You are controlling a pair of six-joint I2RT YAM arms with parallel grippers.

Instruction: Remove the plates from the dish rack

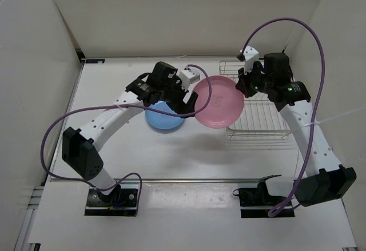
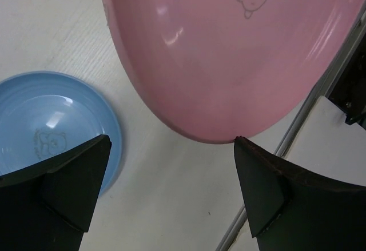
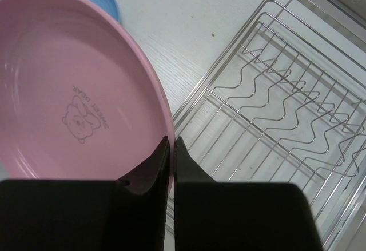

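Note:
The pink plate hangs tilted above the table, just left of the silver dish rack. My right gripper is shut on its right rim; the right wrist view shows both fingers pinching the rim of the pink plate, with the empty dish rack behind. My left gripper is open at the plate's left edge. In the left wrist view the pink plate fills the top, its rim touching the right fingertip. The light blue plate lies flat on the table, also seen in the left wrist view.
White walls enclose the table on the left, back and right. Purple cables loop over both arms. The table's front rail runs past my left gripper's right finger. The table's front rail lies before the arm bases.

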